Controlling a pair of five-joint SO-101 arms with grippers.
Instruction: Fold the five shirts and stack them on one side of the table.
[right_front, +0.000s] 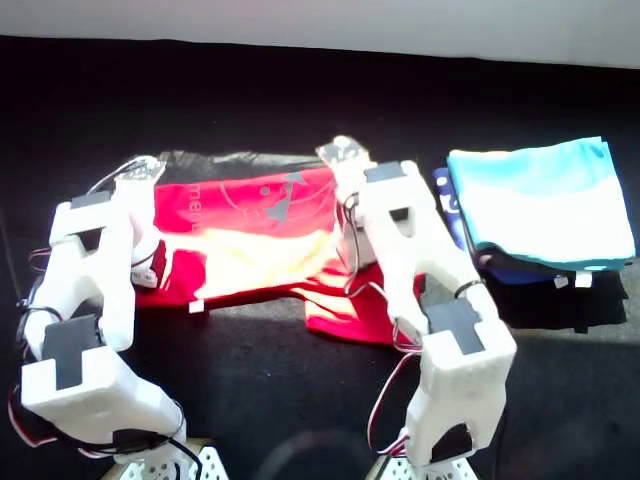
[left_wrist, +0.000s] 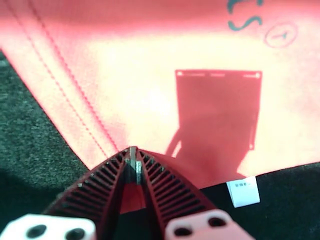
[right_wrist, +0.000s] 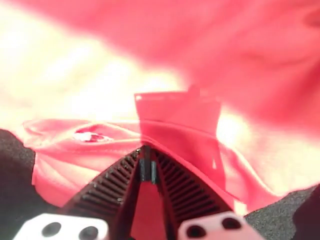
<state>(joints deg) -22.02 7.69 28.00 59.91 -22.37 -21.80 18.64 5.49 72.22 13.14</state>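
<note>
Your red shirt lies spread on the dark worktop between the two arms, partly doubled over, with a rumpled flap trailing towards the right arm's base. Your left hand sits at the shirt's near left edge, its fingers pressed together on the stitched hem. A small white label lies on the cloth edge just beside it. Your right hand is down on the shirt's right side with its fingers drawn together over a raised fold of red fabric. It appears to be pinching that fold, though the glare makes the contact hard to confirm. On the right side of the worktop, apart from the red shirt, sits the stack of folded shirts, with a light blue and white one on top of darker ones.
</note>
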